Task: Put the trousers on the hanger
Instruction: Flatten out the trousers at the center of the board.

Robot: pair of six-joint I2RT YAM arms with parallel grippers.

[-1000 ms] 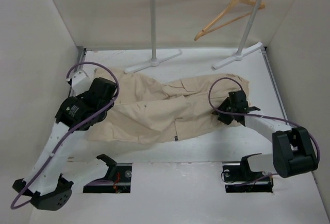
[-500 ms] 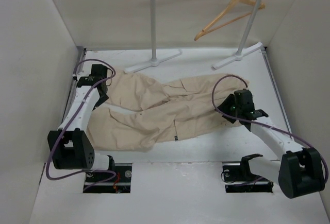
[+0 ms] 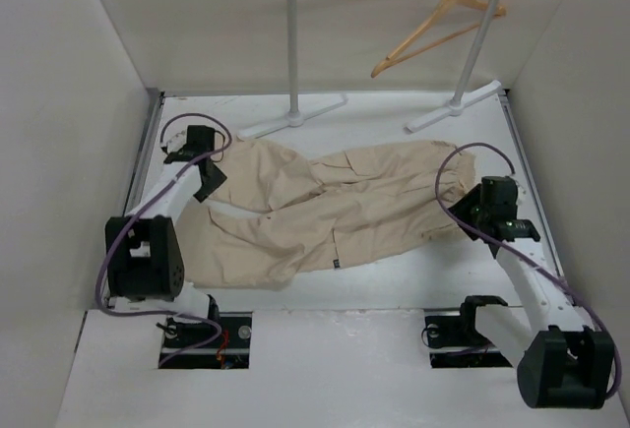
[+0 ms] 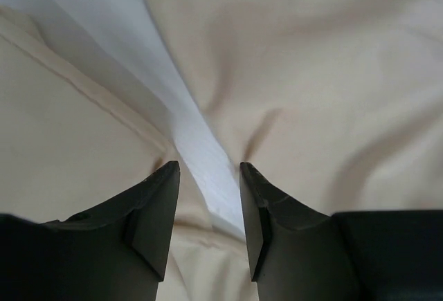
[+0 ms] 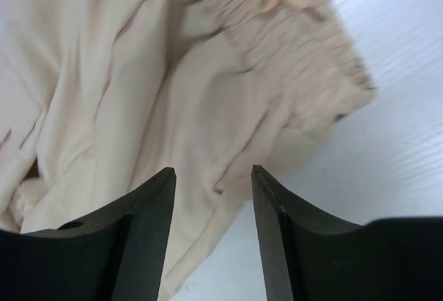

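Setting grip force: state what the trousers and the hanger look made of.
The trousers: soft matte woven cloth, probably cotton-like, judging by loose folds and a gathered waistband. The hanger: probably light wood with a smooth finish, judging by its tan colour.

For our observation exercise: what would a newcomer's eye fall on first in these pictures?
The beige trousers sprawl flat across the white table. An open left gripper is poised over their leg end, an open right gripper over the gathered waistband. Behind, the wooden hanger hangs on a white rack.
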